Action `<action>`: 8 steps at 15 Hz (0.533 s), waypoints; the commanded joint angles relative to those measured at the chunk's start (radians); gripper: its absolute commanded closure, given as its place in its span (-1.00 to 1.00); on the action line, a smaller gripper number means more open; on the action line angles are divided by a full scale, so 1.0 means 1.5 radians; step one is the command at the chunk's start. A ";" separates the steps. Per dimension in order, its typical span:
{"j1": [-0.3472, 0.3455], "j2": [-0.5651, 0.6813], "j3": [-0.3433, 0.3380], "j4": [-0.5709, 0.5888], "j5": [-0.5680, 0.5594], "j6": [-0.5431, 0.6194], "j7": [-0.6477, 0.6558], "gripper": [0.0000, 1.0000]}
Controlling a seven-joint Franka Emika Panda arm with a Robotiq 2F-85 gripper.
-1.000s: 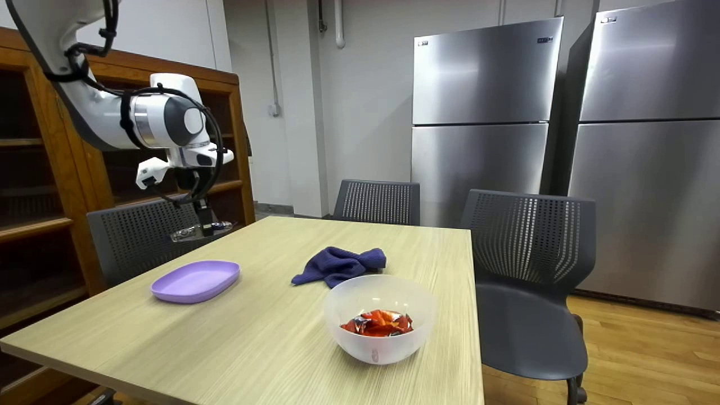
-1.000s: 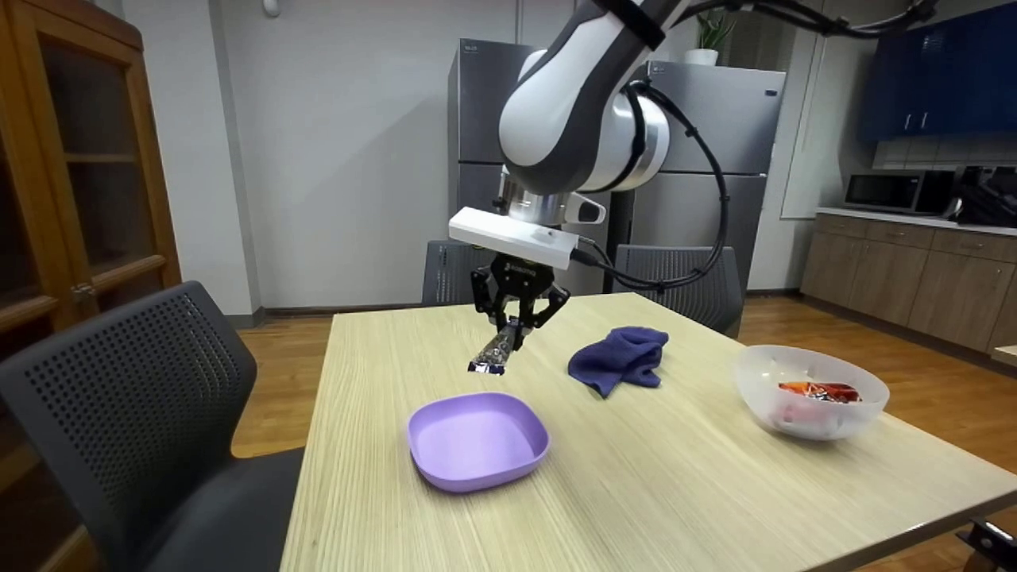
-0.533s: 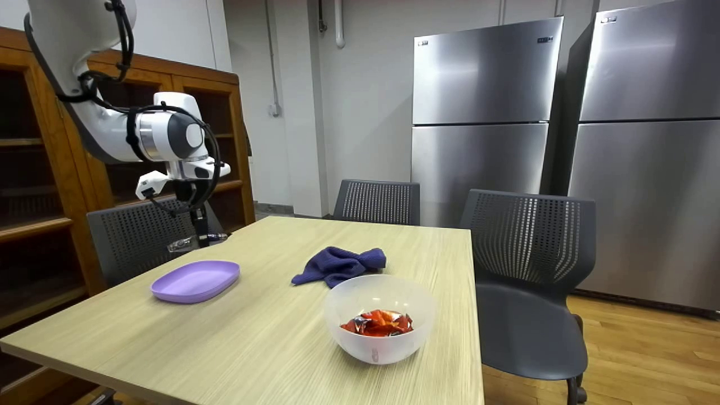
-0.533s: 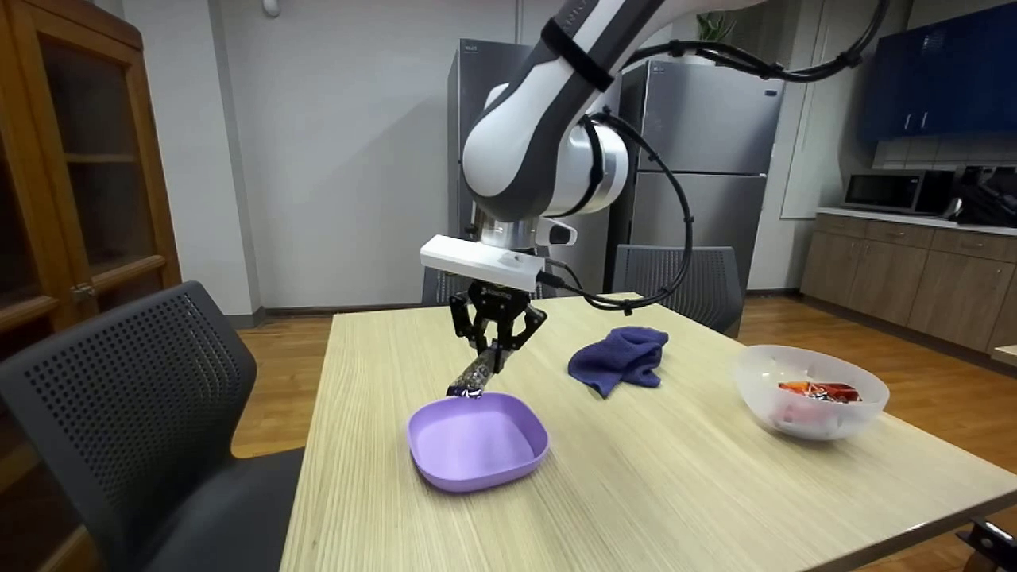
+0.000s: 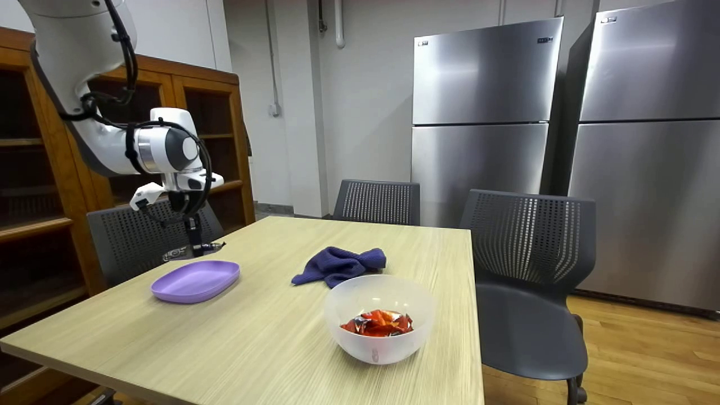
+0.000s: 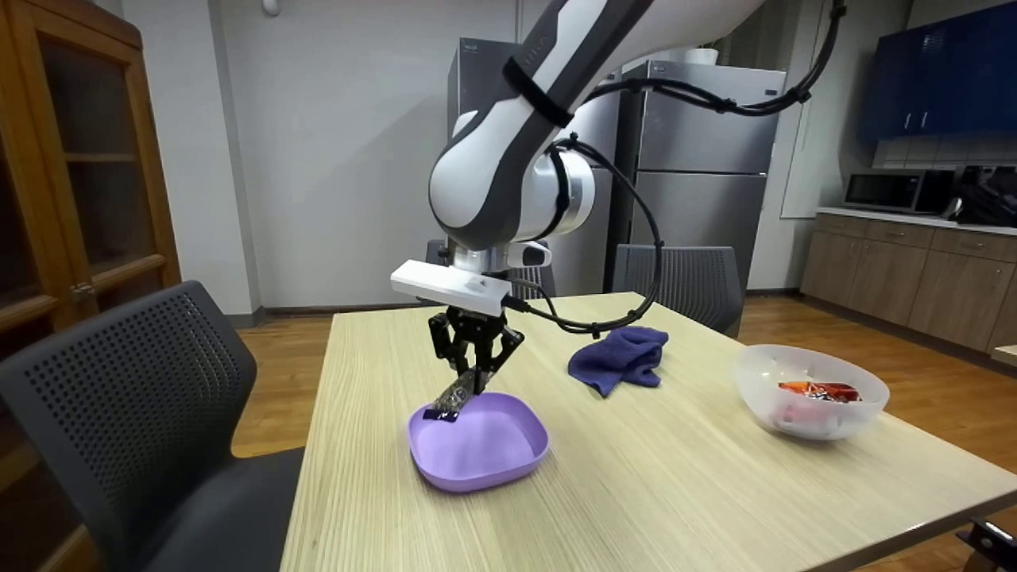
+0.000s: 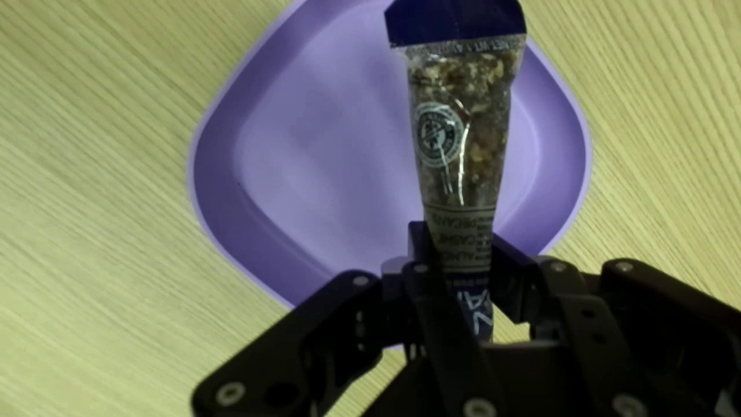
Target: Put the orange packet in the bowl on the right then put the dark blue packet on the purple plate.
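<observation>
My end effector (image 7: 460, 249) is clamped on the dark blue packet (image 7: 463, 139), above the far side of the purple plate (image 6: 485, 445). I should draw it nearer, lower it until it rests, then release.

Plate (image 6: 485, 445) sits left on table (image 6: 651, 485), bowl (image 6: 826, 427) right, cloth (image 6: 620, 359) between and farther back in both exterior views. Packet (image 5: 379, 323) in bowl. Bar (image 7: 463, 133) in gripper (image 7: 460, 249), over plate. Chairs (image 5: 529, 242) beside table, fridges (image 5: 481, 84) behind.

The claw (image 6: 471, 380) grips the dark blue packet (image 6: 453, 398) above the purple plate (image 6: 486, 450).
</observation>
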 commanded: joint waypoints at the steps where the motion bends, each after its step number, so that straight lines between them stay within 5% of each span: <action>1: 0.012 0.034 -0.012 0.048 -0.012 -0.045 0.032 0.89; 8: 0.010 0.068 -0.014 0.072 -0.009 -0.069 0.031 0.89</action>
